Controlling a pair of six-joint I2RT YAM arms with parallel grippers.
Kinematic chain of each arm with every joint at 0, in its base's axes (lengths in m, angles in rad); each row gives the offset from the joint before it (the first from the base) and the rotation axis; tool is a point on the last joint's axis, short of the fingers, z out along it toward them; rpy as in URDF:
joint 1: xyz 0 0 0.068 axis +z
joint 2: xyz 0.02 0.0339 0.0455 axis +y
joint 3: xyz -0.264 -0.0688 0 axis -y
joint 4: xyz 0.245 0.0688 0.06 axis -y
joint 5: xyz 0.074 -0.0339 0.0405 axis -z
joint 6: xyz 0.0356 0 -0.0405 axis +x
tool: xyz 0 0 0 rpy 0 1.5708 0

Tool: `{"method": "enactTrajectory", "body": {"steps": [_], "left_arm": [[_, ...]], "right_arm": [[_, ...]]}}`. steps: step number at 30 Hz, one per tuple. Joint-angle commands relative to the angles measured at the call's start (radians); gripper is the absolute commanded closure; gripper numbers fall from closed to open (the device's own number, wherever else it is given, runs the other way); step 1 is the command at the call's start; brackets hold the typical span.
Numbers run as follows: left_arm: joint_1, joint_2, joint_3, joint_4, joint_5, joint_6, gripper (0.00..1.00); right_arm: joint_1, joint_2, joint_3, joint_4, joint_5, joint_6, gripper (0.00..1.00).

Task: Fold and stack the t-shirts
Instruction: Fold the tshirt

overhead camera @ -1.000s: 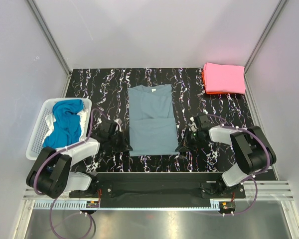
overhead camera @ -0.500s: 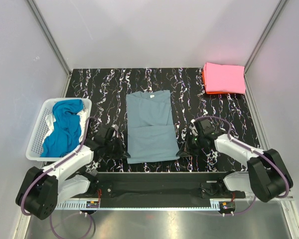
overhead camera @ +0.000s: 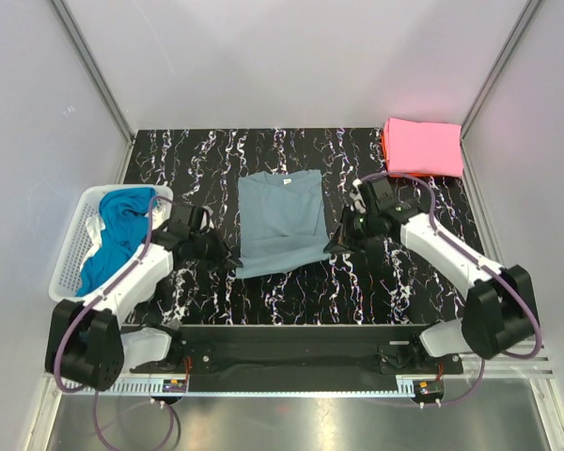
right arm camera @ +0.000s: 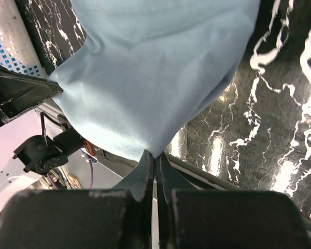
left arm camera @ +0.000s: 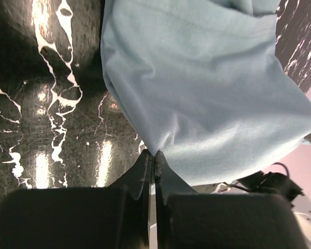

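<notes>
A dusty grey-blue t-shirt (overhead camera: 282, 221) lies in the middle of the black marbled table, its bottom hem lifted off the surface. My left gripper (overhead camera: 233, 264) is shut on the hem's left corner; the left wrist view shows the cloth (left arm camera: 207, 88) pinched at my left gripper (left arm camera: 153, 154). My right gripper (overhead camera: 336, 244) is shut on the right corner; the right wrist view shows the cloth (right arm camera: 155, 78) pinched at my right gripper (right arm camera: 155, 154). A folded pink t-shirt (overhead camera: 423, 146) lies on an orange-red one at the back right. A bright blue t-shirt (overhead camera: 117, 235) sits in the basket.
A white mesh basket (overhead camera: 75, 246) stands at the left edge of the table. Metal frame posts and pale walls close the table in on three sides. The arm bases and a rail run along the near edge.
Both grippers have lifted the grey-blue shirt's bottom hem and carried it away from the near edge toward the collar. The shirt now looks shorter. The basket and pink stack have not moved.
</notes>
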Motion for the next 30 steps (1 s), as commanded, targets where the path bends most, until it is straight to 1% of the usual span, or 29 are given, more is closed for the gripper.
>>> {"method": "enactTrajectory", "body": {"steps": [1,2,4,8,16,20,22,27,30], "left_arm": [[0.028,0.048,0.118,-0.018,0.065,0.014,1.0],[0.043,0.088,0.176,-0.029,0.068,0.026,1.0],[0.056,0.131,0.23,-0.051,0.076,0.048,1.0],[0.08,0.255,0.391,-0.074,0.09,0.077,1.0],[0.137,0.424,0.611,-0.075,0.125,0.082,1.0],[0.152,0.528,0.694,-0.026,0.165,0.086,1.0],[0.155,0.553,0.724,0.015,0.174,0.082,1.0],[0.181,0.637,0.769,0.086,0.166,0.067,1.0],[0.2,0.688,0.796,0.136,0.185,0.059,1.0]], "right_arm": [[-0.011,0.072,0.145,-0.057,0.025,-0.044,1.0],[-0.014,0.093,0.176,-0.063,0.022,-0.05,1.0],[-0.031,0.155,0.264,-0.081,0.021,-0.071,1.0],[-0.057,0.238,0.383,-0.112,0.027,-0.088,1.0],[-0.139,0.39,0.602,-0.152,-0.022,-0.145,1.0],[-0.165,0.469,0.696,-0.138,-0.082,-0.171,1.0],[-0.172,0.512,0.737,-0.106,-0.094,-0.176,1.0],[-0.175,0.63,0.838,-0.077,-0.137,-0.199,1.0],[-0.183,0.692,0.894,-0.051,-0.157,-0.205,1.0]]}}
